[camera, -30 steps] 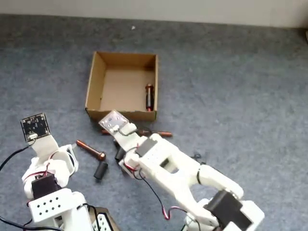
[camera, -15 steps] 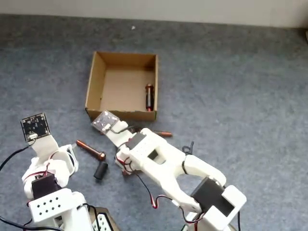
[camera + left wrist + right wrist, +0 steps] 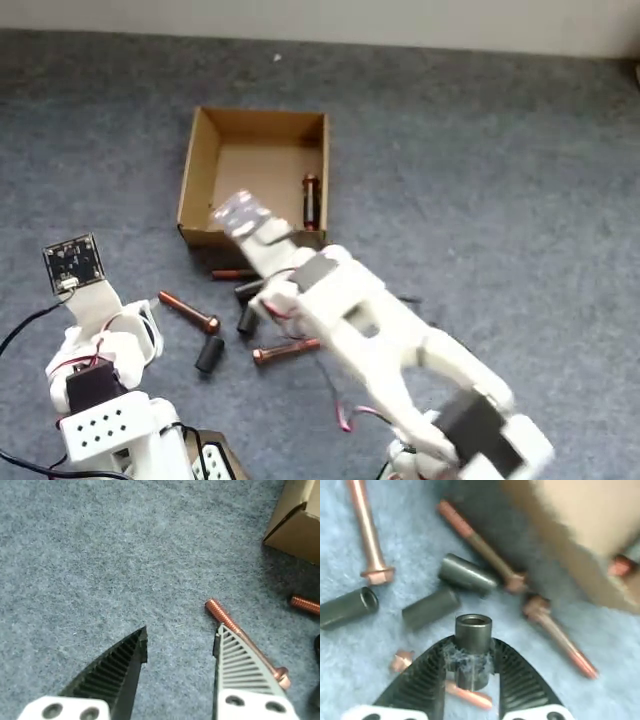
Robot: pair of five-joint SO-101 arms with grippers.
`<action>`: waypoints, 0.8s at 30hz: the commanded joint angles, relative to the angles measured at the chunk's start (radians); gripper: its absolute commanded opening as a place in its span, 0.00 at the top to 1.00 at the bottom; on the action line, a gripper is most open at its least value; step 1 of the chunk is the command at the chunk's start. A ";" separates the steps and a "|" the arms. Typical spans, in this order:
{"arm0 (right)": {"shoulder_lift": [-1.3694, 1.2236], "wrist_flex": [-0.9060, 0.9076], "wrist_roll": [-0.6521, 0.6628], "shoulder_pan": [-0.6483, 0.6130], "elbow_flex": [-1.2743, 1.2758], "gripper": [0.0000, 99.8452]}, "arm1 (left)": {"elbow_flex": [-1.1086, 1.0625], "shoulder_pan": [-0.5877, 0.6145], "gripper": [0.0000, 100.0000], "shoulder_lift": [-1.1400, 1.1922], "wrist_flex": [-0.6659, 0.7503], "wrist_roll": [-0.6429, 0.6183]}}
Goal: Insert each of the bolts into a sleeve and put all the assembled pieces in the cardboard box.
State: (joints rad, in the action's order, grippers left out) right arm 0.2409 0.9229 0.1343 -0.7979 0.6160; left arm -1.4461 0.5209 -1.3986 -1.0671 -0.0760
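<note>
Gripping sleeve, axis across right fingers, bore outward.

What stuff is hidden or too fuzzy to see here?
High view: the right arm hides whatever lies under it.
Left wrist view: a finger of the left gripper hides part of a bolt.
Right wrist view: the cardboard box is blurred and cut off by the edge.

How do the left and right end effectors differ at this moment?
The left end effector is open and empty; the right end effector is shut on a dark sleeve. The left one hangs beside a copper bolt; the right one hangs over several loose bolts and sleeves near the cardboard box. Both point down at the grey carpet.
</note>
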 commanded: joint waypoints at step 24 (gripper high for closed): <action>0.714 -0.206 -0.448 0.579 0.659 1.00 | 0.622 -0.297 0.77 0.343 -0.249 0.362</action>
State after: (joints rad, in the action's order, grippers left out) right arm 0.9221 0.7802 -0.2892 -0.2654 1.2620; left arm -0.9735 0.2816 -1.2497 -1.2513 0.2002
